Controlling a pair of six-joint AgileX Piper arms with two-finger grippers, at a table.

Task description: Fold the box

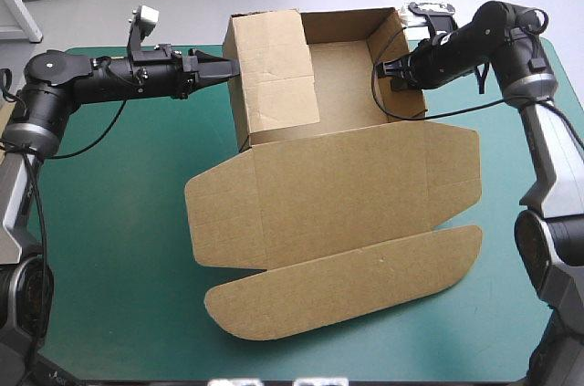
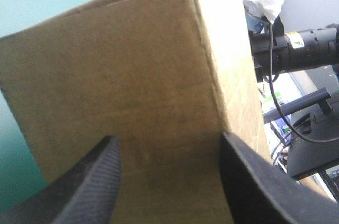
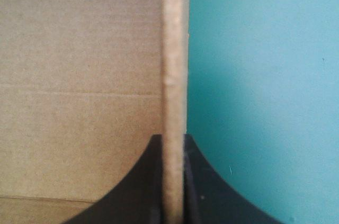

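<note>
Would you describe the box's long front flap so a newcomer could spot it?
On the teal-green table sits the brown box, its lid spread flat in front. The flap is the lid's outermost strip, the only panel with rounded ends.

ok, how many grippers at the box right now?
2. The left gripper, fingers open, is at the outside of the box's raised left wall. The right gripper is shut on the edge of the right wall. The lid lies flat, untouched.
</note>
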